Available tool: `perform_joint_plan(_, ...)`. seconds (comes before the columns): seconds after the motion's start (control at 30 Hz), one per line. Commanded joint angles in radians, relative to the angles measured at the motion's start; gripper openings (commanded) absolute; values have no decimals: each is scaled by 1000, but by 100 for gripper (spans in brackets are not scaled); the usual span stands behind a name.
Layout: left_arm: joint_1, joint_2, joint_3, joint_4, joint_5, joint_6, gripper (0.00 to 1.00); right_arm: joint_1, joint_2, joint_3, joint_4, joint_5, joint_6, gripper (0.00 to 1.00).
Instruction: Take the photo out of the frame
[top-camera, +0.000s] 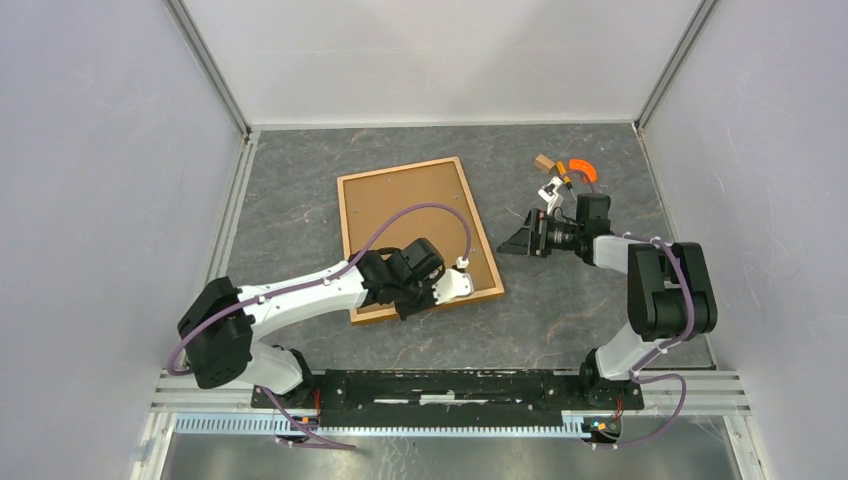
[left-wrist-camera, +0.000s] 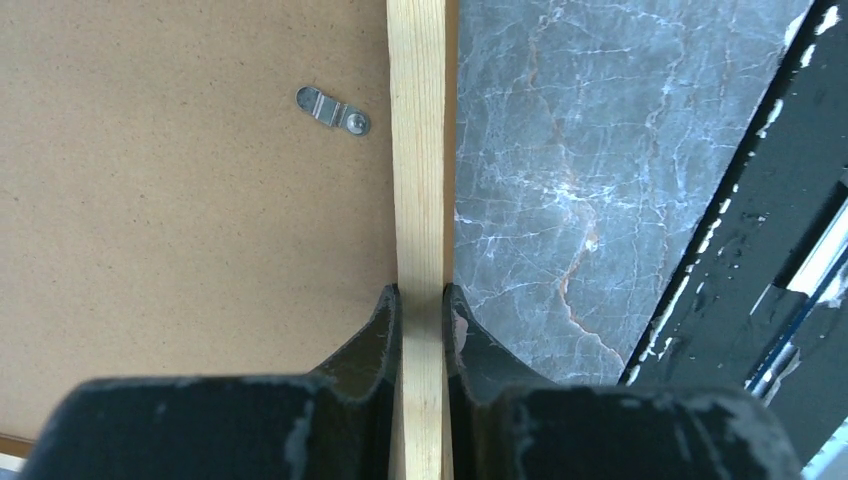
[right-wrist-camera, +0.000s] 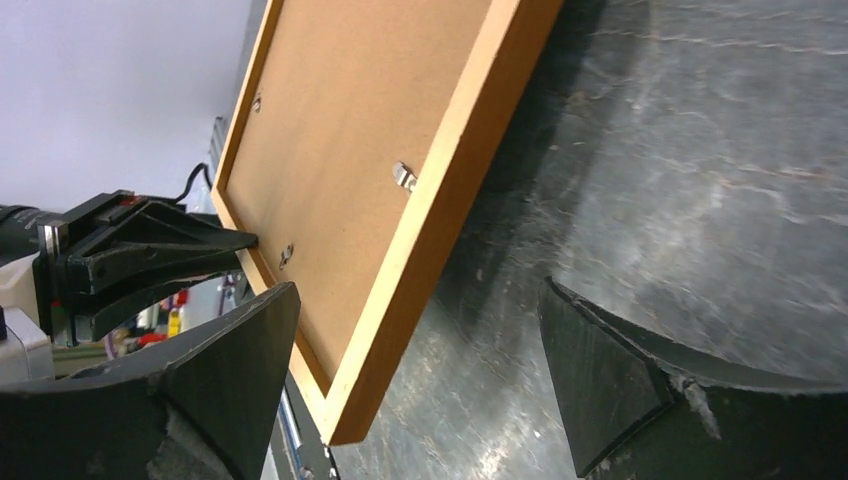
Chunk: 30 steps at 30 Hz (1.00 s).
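Note:
The frame (top-camera: 400, 168) is face down with its near side lifted off the grey table, its brown backing board (top-camera: 405, 215) facing up. The photo is hidden. My left gripper (top-camera: 405, 305) is shut on the frame's near rail. In the left wrist view the pale wooden rail (left-wrist-camera: 420, 150) runs straight between both fingers (left-wrist-camera: 385, 330), which press on it. My right gripper (top-camera: 520, 240) stands open just right of the frame, apart from it. In the right wrist view the frame's corner (right-wrist-camera: 440, 210) shows between its wide jaws (right-wrist-camera: 420, 290).
Metal turn clips (left-wrist-camera: 333, 110) hold the backing board (right-wrist-camera: 350, 110) in the frame. A small wooden block (top-camera: 543, 161), a screwdriver with a yellow-orange handle and a curved orange piece lie at the back right. The black base rail (top-camera: 450, 385) runs along the near edge.

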Motion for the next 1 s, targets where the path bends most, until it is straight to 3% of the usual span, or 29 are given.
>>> perform_joint_plan(0.0,0,-66,-3,55,19,61,2,55,44,-51,191,-99,140,96)
perform_joint_plan(0.1,1,-76,-1,58,10,64,2,80,85,-115,374,-128,296,97)
perform_joint_plan(0.5,0,-86,-28,93,15,80,2,214,149,-144,472,-121,468,98)
perform_joint_plan(0.8,-7,-85,-34,107,30,87,2,259,239,-184,715,-151,690,70)
perform_joint_plan(0.97,-15,-72,-34,114,28,102,2,292,274,-176,757,-168,729,59)
